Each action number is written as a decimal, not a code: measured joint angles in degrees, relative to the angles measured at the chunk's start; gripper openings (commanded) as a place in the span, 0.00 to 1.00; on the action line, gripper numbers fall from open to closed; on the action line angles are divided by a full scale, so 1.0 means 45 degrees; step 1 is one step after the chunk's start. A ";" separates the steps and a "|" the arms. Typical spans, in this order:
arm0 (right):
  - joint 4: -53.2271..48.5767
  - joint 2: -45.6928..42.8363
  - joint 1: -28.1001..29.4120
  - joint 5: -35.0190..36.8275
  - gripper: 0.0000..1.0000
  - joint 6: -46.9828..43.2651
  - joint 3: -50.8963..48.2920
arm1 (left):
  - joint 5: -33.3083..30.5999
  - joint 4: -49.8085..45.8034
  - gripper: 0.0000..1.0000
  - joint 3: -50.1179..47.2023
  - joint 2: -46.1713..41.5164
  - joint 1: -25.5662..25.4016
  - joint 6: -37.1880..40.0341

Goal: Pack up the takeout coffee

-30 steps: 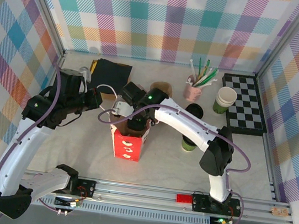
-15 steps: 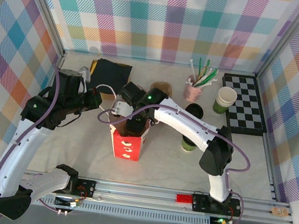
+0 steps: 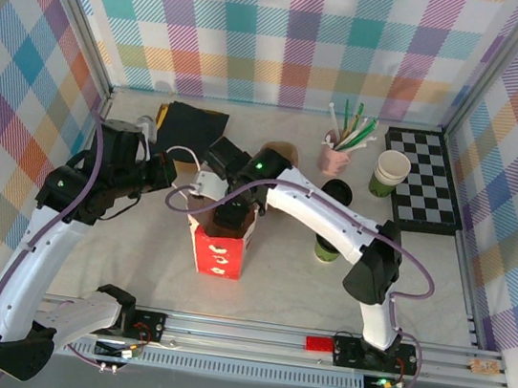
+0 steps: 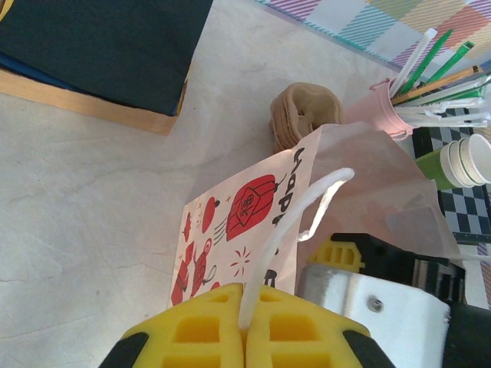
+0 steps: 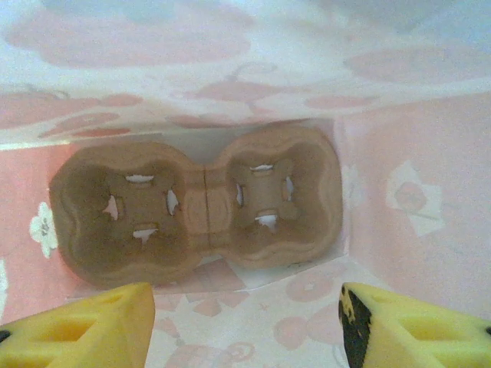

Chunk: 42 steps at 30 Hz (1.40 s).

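Takeout coffee point(image 3: 337, 190), black-lidded, stands right of centre in the top view, on the table point(image 3: 274, 293) just beyond the right arm and outside the red-and-white paper bag point(image 3: 217, 254). Right gripper point(image 5: 249, 326) hangs inside the bag's mouth, jaws spread wide and empty, above a brown two-cup cardboard carrier point(image 5: 196, 207) lying on the bag's floor. Left gripper point(image 4: 245, 307) is pinched tight on the bag's white handle point(image 4: 307, 211).

pale marbled table point(image 3: 321, 299) carries a paper bag point(image 3: 217, 254) mid-table, dark cloth point(image 3: 191, 125) back left, pink straw cup point(image 3: 332, 158), black-lidded coffee cup point(image 3: 336, 191), white-rimmed cup point(image 3: 389, 176), and checkerboard point(image 3: 425, 179) right.
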 measured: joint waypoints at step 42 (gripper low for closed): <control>-0.2686 -0.2827 -0.0282 0.1083 0.99 0.6484 0.5401 | -0.0452 -0.2108 1.00 0.3696 0.1433 0.0024 0.1666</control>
